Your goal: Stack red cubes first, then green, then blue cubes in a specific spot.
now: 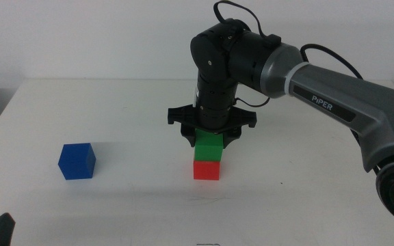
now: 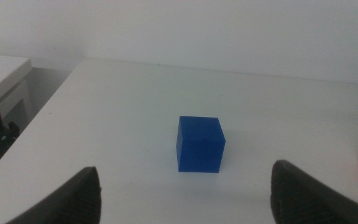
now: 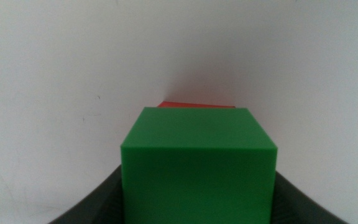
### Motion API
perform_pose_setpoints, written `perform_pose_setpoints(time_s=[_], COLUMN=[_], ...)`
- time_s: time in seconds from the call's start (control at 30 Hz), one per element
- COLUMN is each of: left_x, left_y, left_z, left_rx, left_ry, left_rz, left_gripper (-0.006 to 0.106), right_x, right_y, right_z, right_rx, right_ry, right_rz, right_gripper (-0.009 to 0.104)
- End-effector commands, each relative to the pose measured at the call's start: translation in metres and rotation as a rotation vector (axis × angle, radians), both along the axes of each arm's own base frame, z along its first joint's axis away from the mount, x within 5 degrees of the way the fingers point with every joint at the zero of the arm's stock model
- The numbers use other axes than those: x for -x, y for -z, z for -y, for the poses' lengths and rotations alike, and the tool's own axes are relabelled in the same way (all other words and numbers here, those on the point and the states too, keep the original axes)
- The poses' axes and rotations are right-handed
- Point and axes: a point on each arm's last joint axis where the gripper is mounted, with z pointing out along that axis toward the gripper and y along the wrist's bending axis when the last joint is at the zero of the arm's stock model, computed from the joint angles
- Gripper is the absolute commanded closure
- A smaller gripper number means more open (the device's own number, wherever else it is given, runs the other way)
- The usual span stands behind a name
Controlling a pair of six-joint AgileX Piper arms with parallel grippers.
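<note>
**Mia:** Where is the green cube (image 1: pixel 208 145)?

**Sam:** It sits right on top of the red cube (image 1: pixel 206 170), near the middle of the tabletop (image 1: pixel 135 109). The two make a little tower. The right gripper (image 1: pixel 211 137) comes straight down over it, and its jaws are closed on the green cube, one on each side.

**Mia:** Can you see that up close?

**Sam:** Yes. In the right wrist view the green cube (image 3: pixel 197 168) fills the space between the dark jaws, and a thin strip of the red cube (image 3: pixel 194 105) peeks out past it.

**Mia:** And the blue cube (image 1: pixel 76 160)?

**Sam:** It stands alone on the tabletop, well apart from the tower, toward the left arm's side. Nothing touches it.

**Mia:** What about the left gripper (image 2: pixel 185 190)?

**Sam:** It waits low, near the front edge. Its jaws are wide open with nothing in them. In its own view the blue cube (image 2: pixel 199 144) sits out in front of the gap.

**Mia:** Is there room to move?

**Sam:** Lots. Bare white tabletop lies all around the blue cube and between it and the tower. Both are far from the edges.
</note>
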Motion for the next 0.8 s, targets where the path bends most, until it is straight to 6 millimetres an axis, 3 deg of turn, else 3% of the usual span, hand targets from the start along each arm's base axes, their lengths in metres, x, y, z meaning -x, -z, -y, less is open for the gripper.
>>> perform_pose_setpoints(time_s=[0.0,0.17,0.33,0.5,0.63,0.77], left_x=[0.001,0.001,0.001,0.001,0.001,0.001], left_y=[-0.010,-0.010,-0.010,-0.010,-0.010,-0.010], left_z=[0.000,0.000,0.000,0.000,0.000,0.000], left_rx=[0.005,0.005,0.005,0.005,0.005,0.005], left_ry=[0.002,0.002,0.002,0.002,0.002,0.002], left_rz=[0.106,0.106,0.106,0.106,0.106,0.106], left_gripper=[0.007,0.007,0.007,0.007,0.007,0.007], right_x=[0.007,0.006,0.007,0.021,0.041,0.071], right_y=[-0.034,-0.035,-0.051,-0.110,-0.163,-0.197], right_z=[0.008,0.009,0.018,0.041,0.075,0.117], right_rx=[-0.007,-0.010,-0.029,-0.058,-0.076,-0.057], right_ry=[0.003,0.013,0.023,-0.034,-0.088,-0.170], right_rz=[0.022,0.027,0.053,0.189,0.309,0.402], right_gripper=[0.046,0.026,0.020,0.020,0.020,0.020])
